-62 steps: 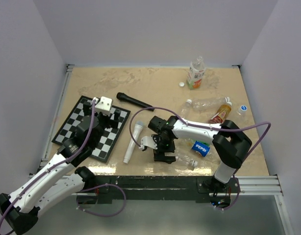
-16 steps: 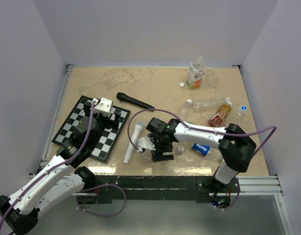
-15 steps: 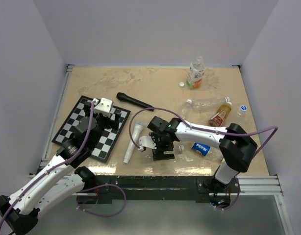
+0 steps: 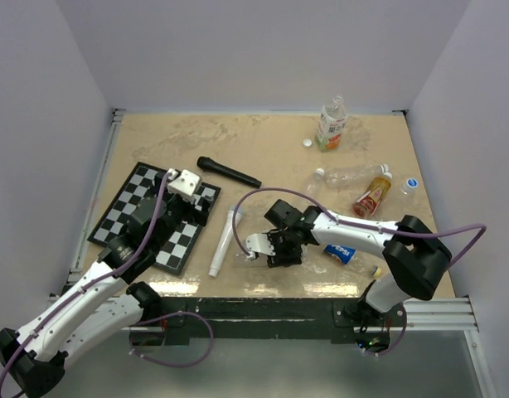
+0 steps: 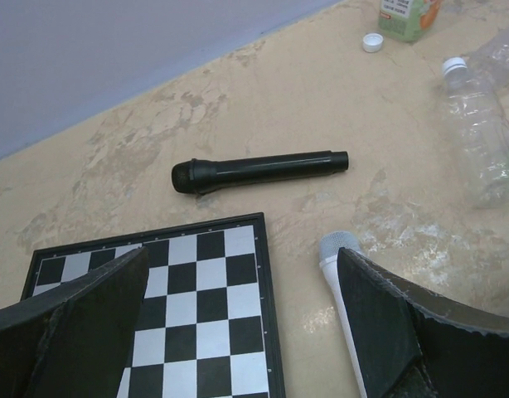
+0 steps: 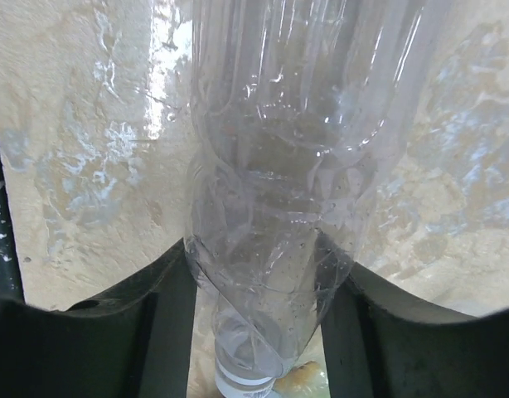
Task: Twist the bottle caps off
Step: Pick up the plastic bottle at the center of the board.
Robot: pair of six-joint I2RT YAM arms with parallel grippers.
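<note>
Bottle caps (image 4: 307, 143) are likely handling as light, stiff and tiny, best pinched round the rim. Left hand (image 5: 240, 265) is hovering, fingers apart, over the chessboard (image 5: 196, 332). Right hand (image 6: 259, 257) is clamping a thin, crushable clear bottle (image 6: 271, 166) near its white cap (image 6: 244, 383), close to the near worktop (image 4: 263, 141) edge; open room is lying far-centre.

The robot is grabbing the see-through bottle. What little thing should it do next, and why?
Probably swing the left gripper over to that bottle's cap. The right gripper pinches the clear bottle between its fingers, while the left one hangs open over the chessboard, holding nothing, so the cap has no hand on it.
</note>
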